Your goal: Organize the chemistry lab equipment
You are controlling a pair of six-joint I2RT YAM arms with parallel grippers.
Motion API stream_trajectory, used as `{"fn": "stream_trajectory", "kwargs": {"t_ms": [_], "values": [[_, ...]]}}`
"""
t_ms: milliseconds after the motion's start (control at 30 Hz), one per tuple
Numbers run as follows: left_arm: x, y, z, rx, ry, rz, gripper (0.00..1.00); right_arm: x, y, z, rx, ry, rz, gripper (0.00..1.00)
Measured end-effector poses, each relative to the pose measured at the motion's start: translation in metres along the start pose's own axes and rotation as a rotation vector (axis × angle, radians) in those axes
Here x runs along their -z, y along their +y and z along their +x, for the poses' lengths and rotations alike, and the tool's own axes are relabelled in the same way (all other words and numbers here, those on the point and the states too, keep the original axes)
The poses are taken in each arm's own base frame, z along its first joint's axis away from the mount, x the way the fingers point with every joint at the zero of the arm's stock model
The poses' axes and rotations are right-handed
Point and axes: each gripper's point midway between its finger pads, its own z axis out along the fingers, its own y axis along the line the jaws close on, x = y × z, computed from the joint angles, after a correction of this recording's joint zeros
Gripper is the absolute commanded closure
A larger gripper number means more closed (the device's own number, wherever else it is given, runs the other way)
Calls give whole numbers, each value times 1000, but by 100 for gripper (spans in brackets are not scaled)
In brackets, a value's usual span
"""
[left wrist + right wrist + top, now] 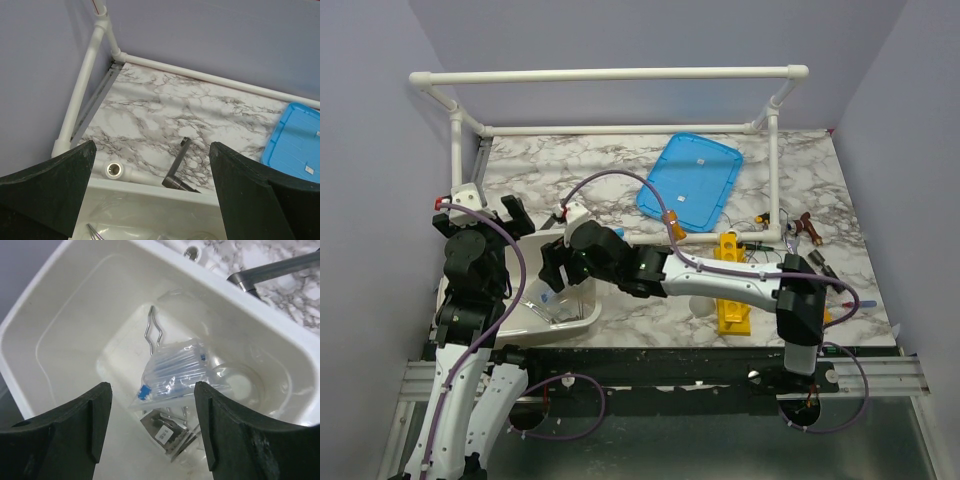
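My right gripper (556,268) (152,427) is open and empty, hovering over the white tub (588,318) (60,305). Inside the tub lie a clear bag of blue-capped tubes (175,371), a small labelled packet (166,432), bent metal wire tongs (151,331) and a clear glass vessel (242,382). My left gripper (514,214) (152,200) is open and empty at the tub's far left edge (150,191). The yellow holed rack (732,285) lies on the table to the right of the tub. Small items, including a brown-handled tool (805,228), lie at the far right.
The flat blue lid (690,180) (295,140) lies at the back, partly under the white pipe frame (620,75). A dark metal rod (179,167) (272,271) and a pipe end (115,170) sit just behind the tub. My right arm stretches across the table front.
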Motion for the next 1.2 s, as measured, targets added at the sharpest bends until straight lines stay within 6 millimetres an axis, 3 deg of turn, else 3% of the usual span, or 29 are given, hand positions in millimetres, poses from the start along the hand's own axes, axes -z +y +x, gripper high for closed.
{"fn": "stream_trajectory", "kwargs": {"t_ms": [167, 367, 467, 633, 767, 900, 1000, 1067, 1200], "values": [[-1, 0, 1, -2, 4, 0, 1, 35, -16, -30, -1, -98, 85, 18], [-1, 0, 1, -1, 4, 0, 1, 89, -79, -35, -17, -150, 319, 19], [0, 0, 1, -1, 3, 1, 1, 120, -130, -40, -84, -169, 454, 19], [0, -1, 1, 0, 3, 3, 1, 193, -248, -40, -300, -232, 750, 19], [0, -1, 1, 1, 4, 6, 1, 261, -325, -14, -479, -275, 984, 19], [0, -2, 1, 2, 4, 10, 1, 325, -372, 36, -648, -307, 1169, 19], [0, -3, 1, 5, 5, 15, 1, 360, -396, 77, -772, -308, 1278, 19], [0, -4, 1, 6, 6, 19, 1, 374, -407, 104, -846, -283, 1338, 18], [0, -5, 1, 9, 7, 24, 1, 380, -416, 151, -981, -194, 1370, 22]]}}
